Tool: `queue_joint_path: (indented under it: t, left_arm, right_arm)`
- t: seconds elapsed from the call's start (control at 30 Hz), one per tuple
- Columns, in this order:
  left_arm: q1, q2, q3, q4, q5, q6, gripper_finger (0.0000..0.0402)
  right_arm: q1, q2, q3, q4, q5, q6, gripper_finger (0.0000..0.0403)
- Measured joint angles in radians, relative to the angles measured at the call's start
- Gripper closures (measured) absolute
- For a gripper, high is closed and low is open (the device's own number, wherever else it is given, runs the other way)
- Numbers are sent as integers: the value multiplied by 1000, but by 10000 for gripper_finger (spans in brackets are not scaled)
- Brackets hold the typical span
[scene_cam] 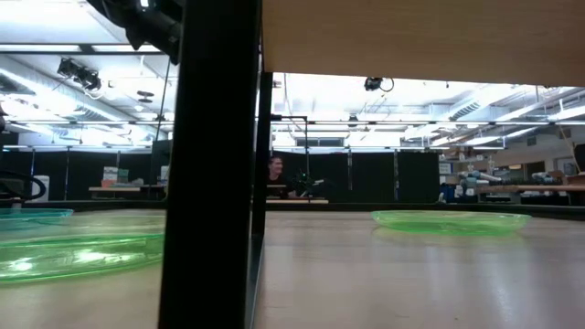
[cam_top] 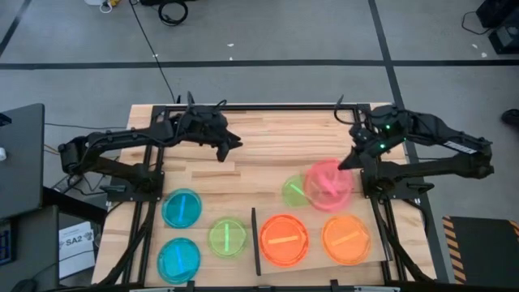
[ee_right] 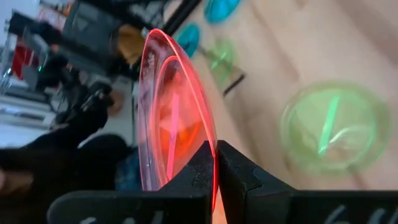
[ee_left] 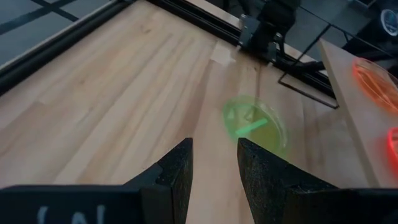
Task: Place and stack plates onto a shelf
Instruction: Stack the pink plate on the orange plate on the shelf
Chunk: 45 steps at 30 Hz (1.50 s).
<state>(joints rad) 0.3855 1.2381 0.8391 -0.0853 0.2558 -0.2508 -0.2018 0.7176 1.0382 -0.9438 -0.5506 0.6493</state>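
Observation:
My right gripper is shut on a pink plate, which hovers by the shelf's far edge and overlaps a green plate lying flat on the tabletop. The shelf is a pale board with a black strip along its left edge; two orange plates lie on it. Left of the strip, two blue plates and another green plate lie on the table. My left gripper is open above bare planks, farther back and left. My right gripper pinches the pink plate's rim between its two fingers, one finger on each face of the plate. The plate runs edge-on away from the fingers and is lifted clear of the table, over the near green plate.
Black frame rails run along the table's left and right sides and its far edge. In the low view a black post and the board's underside fill the foreground. A person sits far behind the table.

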Motion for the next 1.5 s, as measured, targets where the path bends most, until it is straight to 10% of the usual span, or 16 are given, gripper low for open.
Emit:
queue_joint_path:
  t: [0.87,1.5]
  left_arm:
    - [-177,0,0,0,-63,0,269]
    - [-177,0,0,-1,-68,0,269]
  right_arm:
    - [567,123,0,-62,215,225,383]
    - [704,255,0,-62,220,247,383]
